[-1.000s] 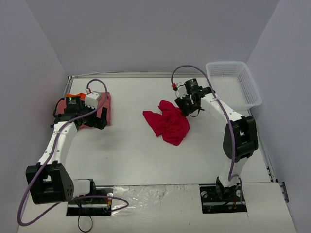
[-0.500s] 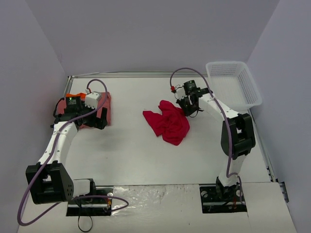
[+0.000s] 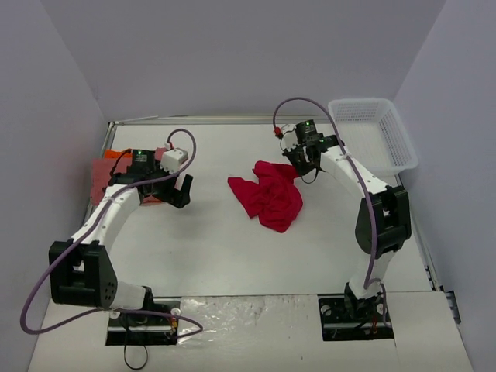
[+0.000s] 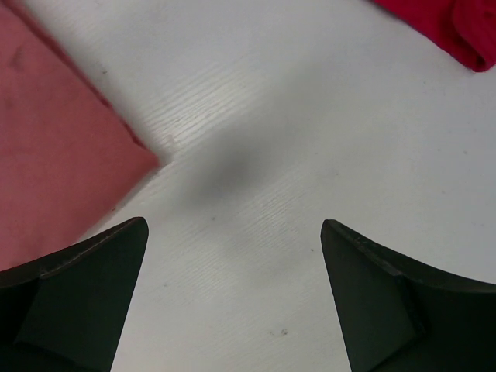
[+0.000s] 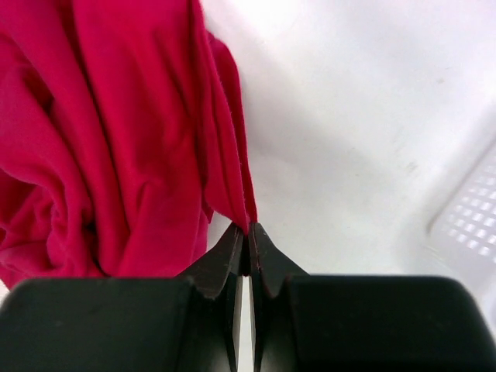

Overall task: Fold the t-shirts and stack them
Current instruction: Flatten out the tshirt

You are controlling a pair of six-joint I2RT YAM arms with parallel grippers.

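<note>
- Red t-shirt [image 3: 267, 195]: crumpled at middle of counter [image 3: 217, 232]; far-right edge pinched in right tool [image 5: 249, 230].
- Salmon-pink t-shirt [image 3: 99, 174]: flat, far left; orange t-shirt [image 3: 116, 154] showing at its far edge.
- Left tool [image 4: 232, 226]: spread wide over counter, beside the pink corner.
- White mesh basket [image 3: 372, 139]: far right.

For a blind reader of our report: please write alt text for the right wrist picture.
The right gripper, its two black fingers shut, pinches an edge of the crumpled bright red cloth t-shirt lying on the white table. A corner of the white plastic mesh basket shows at the right edge.
</note>
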